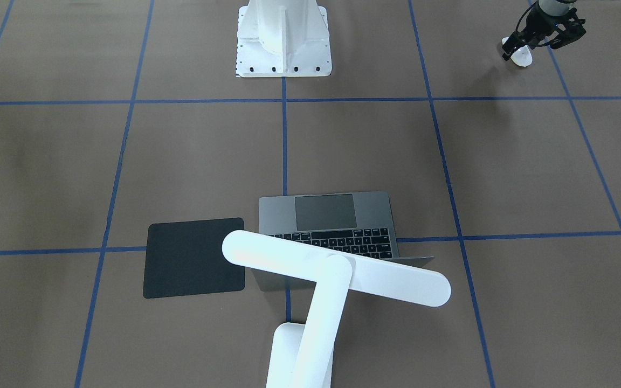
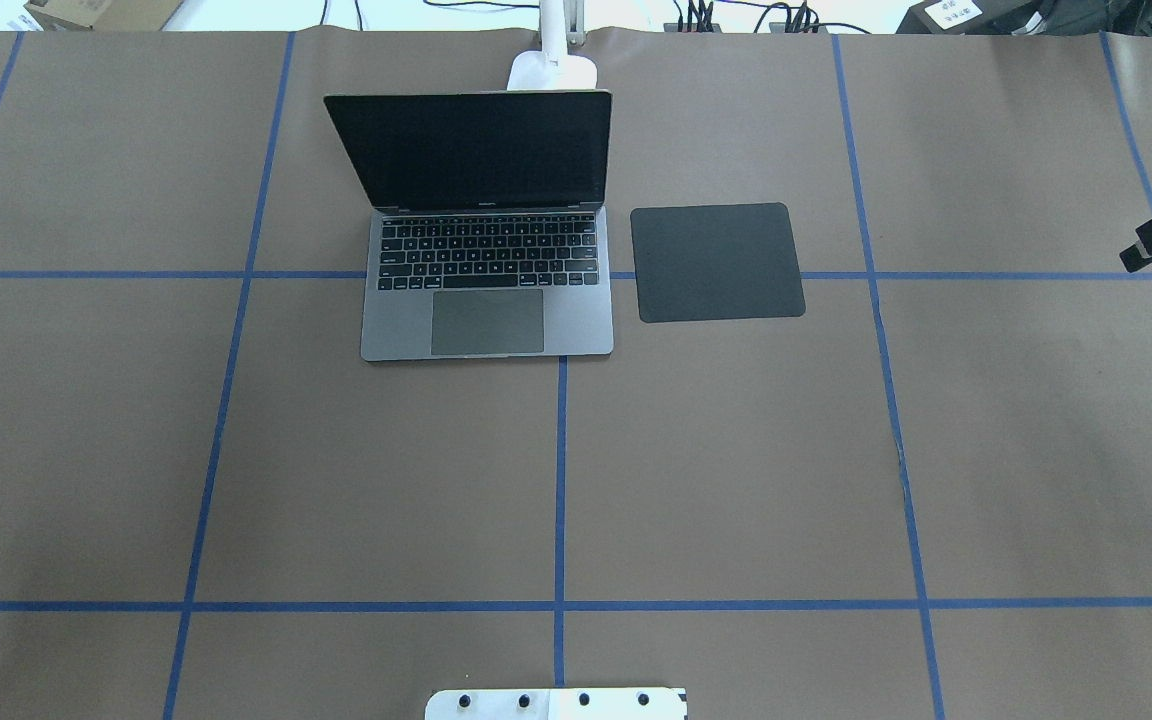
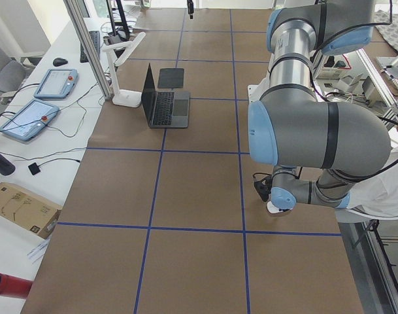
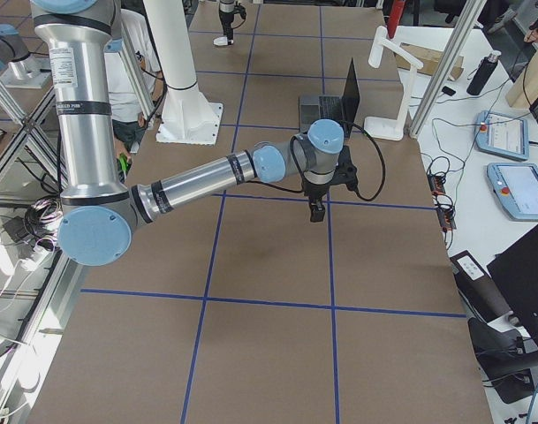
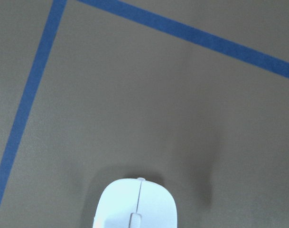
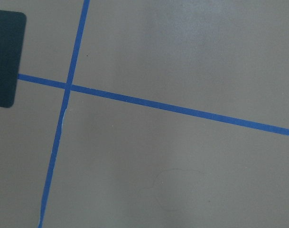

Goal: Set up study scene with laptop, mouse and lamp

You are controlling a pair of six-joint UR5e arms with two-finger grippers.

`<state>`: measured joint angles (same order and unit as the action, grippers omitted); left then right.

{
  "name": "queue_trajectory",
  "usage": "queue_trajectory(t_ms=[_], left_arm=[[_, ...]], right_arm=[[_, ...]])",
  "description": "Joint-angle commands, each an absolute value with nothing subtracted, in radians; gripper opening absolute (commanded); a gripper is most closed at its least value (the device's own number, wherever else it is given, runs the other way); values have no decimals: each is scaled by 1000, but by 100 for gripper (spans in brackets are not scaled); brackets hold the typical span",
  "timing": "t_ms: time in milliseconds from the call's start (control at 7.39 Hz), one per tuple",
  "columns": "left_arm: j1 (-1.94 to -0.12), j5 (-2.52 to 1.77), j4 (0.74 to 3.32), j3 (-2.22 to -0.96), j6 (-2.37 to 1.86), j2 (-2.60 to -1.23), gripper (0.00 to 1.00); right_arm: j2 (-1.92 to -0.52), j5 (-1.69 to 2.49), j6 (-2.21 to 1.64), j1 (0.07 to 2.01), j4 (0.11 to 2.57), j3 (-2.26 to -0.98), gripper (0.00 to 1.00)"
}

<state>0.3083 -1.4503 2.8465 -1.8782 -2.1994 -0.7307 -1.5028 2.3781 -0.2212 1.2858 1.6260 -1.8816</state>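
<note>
Currently: laptop (image 2: 487,320) open on the counter (image 2: 736,470), lid upright, screen dark. It sits at 12 o'clock from the white pedestal (image 1: 283,43), well apart from it. A small mark under the screen is too small to read, and the key legends are illegible too.

Black square mat (image 2: 717,262) lies flat at the laptop's 3 o'clock in the overhead view, just beside it, not touching.

Lamp (image 1: 337,269): base stands at 12 o'clock behind the lid. In the front-facing view its bar head runs across above the laptop's hinge edge.

Mouse (image 5: 137,204) rests on the counter far out on the robot's left, well apart from the laptop, centre seam visible.

Left pincer (image 1: 532,46) hangs right over the mouse, fingers look spread. Contact with the mouse cannot be told.

Right pincer (image 4: 315,212) points down above bare counter at the mat's 3 o'clock. Its fingers are spread.
</note>
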Motion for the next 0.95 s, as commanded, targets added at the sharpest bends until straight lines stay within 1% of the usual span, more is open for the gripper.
queue_trajectory(t_ms=[0,271,677,812], left_arm=[[322,-1457,2849,-1867,-2249,-726,99],[334,-1457,2887,-1827,-2249,-719,99],[402,-1431,2896,-1822,-2246,-735,99],[419,-1421,2901,-1822,-2244,-735,97]], right_arm=[[-1502,2376,-222,1285,1626,-1884,92],[-1503,2376,-224,1285,1626,-1884,93],[-1503,2378,-224,1285,1626,-1884,93],[-1503,2378,-222,1285,1626,-1884,93]])
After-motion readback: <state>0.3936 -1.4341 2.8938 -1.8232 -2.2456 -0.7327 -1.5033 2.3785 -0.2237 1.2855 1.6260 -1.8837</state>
